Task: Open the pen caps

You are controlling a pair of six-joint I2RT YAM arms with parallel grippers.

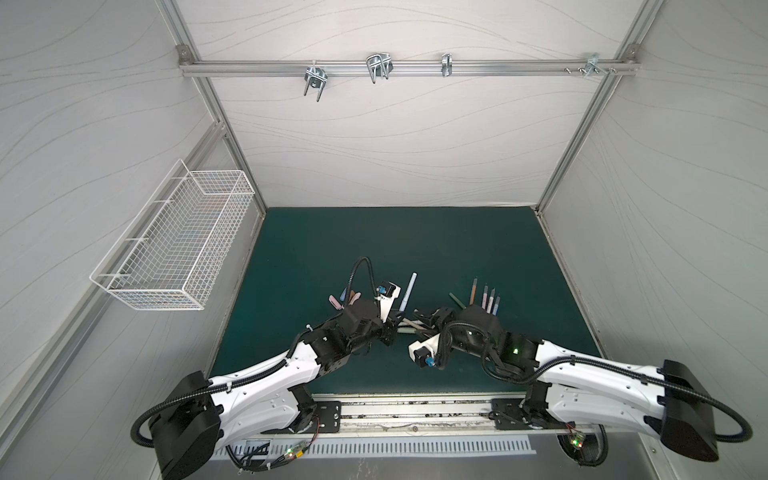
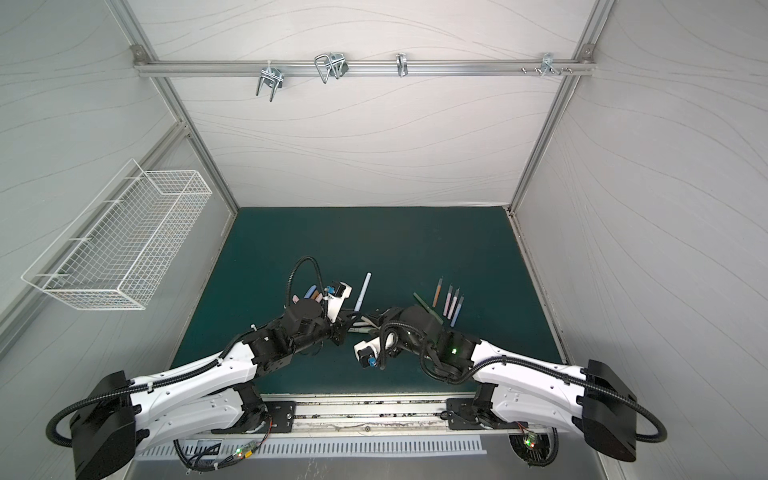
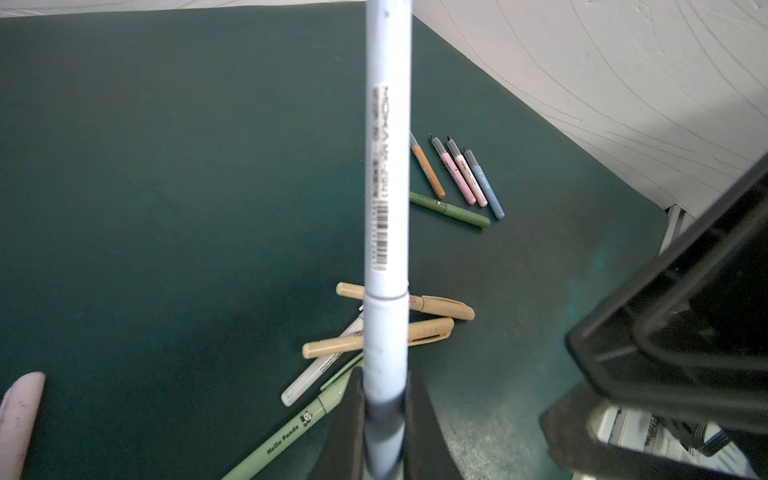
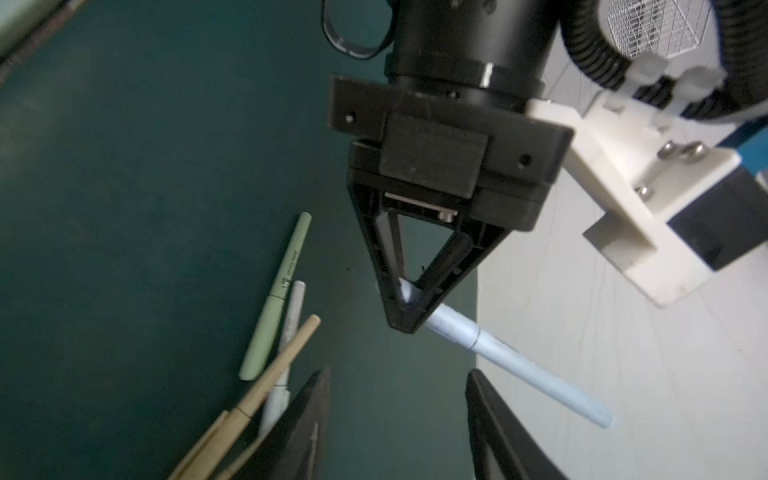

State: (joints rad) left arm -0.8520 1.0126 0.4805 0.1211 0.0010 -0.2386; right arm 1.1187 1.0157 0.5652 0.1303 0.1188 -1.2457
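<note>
Left of centre, loose pen caps (image 1: pixel 337 300) sit on the green bench (image 1: pixel 415 241). The left end effector (image 4: pixel 405 318) is clamped tight on the cap end of a light blue pen (image 1: pixel 408 291), which is up off the bench with its long axis pointing toward the back wall. The right end effector (image 4: pixel 399 374) gapes open, holding nothing. The uncapped pens (image 1: pixel 485 300) lie in a row far right, tips pointing back.
</note>
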